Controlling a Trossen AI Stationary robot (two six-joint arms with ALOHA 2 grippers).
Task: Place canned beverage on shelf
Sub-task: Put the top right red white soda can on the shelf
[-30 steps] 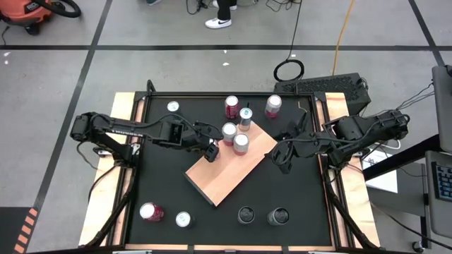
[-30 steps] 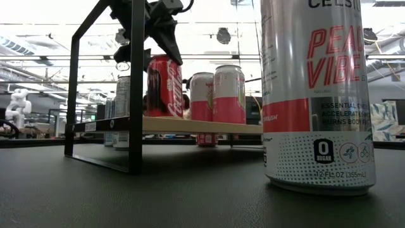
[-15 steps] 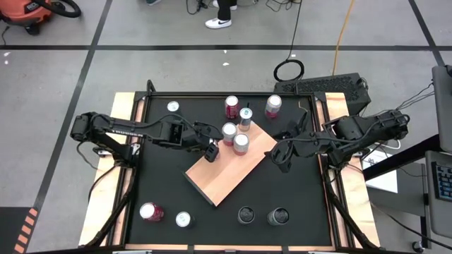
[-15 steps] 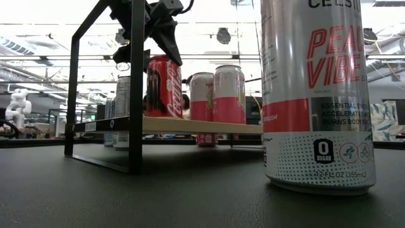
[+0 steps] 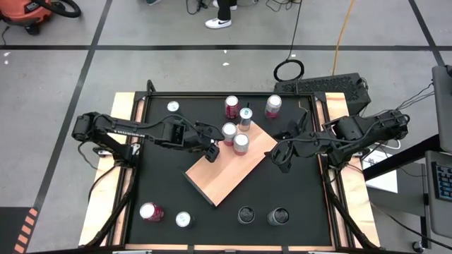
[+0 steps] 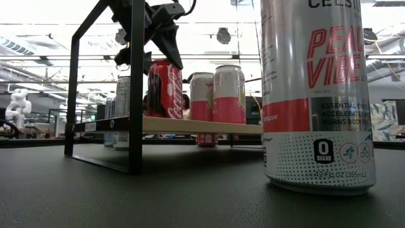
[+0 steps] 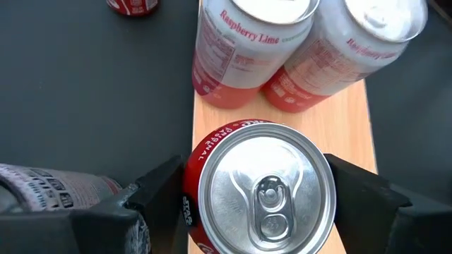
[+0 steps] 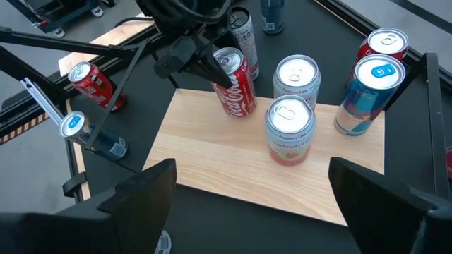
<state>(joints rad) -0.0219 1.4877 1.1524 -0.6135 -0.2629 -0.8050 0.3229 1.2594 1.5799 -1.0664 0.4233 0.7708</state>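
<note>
The shelf (image 5: pixel 226 176), a light wooden board on a black frame (image 6: pixel 136 95), stands slantwise mid-table. A red cola can (image 8: pixel 233 85) stands upright near the board's left edge, and my left gripper (image 5: pixel 210 151) is shut on it from the table's left. Two pink-and-white cans (image 5: pixel 229 131) (image 5: pixel 241 143) stand on the board's far corner. My right gripper (image 5: pixel 281 156) hovers open above the table off the board's right corner and holds nothing. My left gripper pinches the red can's side wall just under its top rim (image 7: pixel 189 185), one finger (image 7: pixel 159 194) on each opposite side. The fingers slant down from the table's left. The can stands upright with its bottom (image 6: pixel 164 115) on the shelf board.
A blue can (image 8: pixel 367 95) stands by the shelf's far edge. More cans are on the black tabletop at the far side (image 5: pixel 232 106) (image 5: pixel 272 106) (image 5: pixel 173 106) and the near side (image 5: pixel 150 212) (image 5: pixel 183 219) (image 5: pixel 246 214). One can (image 6: pixel 316 95) looms close in the low view.
My left gripper has sunk a little with the red can, which now sits slightly lower, down on the board. My right gripper has kept still.
</note>
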